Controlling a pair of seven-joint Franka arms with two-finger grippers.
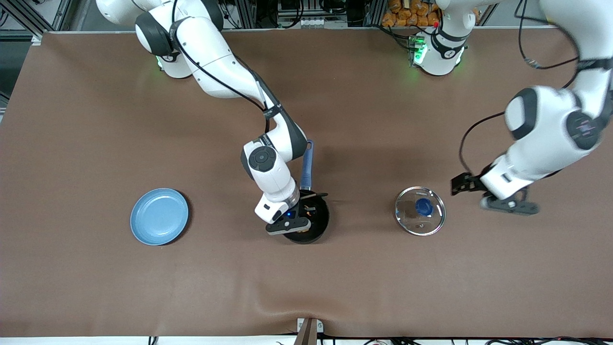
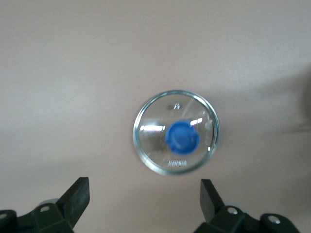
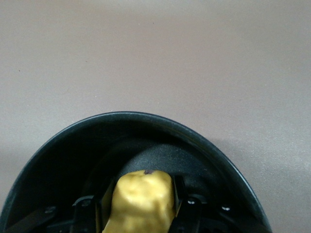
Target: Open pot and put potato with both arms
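Already the right end effector (image 1: 306, 216) hung directly over the open pot (image 1: 317, 229), pinching the potato (image 3: 141, 200) just above its black inside, while the left end effector (image 2: 145, 200), spread and empty, was moving high up, to the right of the lid (image 1: 420, 211) on the tabletop (image 1: 96, 120)

A brown table covering (image 1: 96, 120) spans nearly the whole front view, matte and uniform in colour. A shallow ripple shows in it near the edge closest to the front camera, above a small metal bracket (image 1: 309, 329) fixed at that edge. A white strip and dark cables run along that same edge. Along the edge where the bases stand, aluminium framing (image 1: 249, 12) and black cabling are visible, with a stack of orange items (image 1: 407, 13) among them. Lighting is even and diffuse; shadows are soft.
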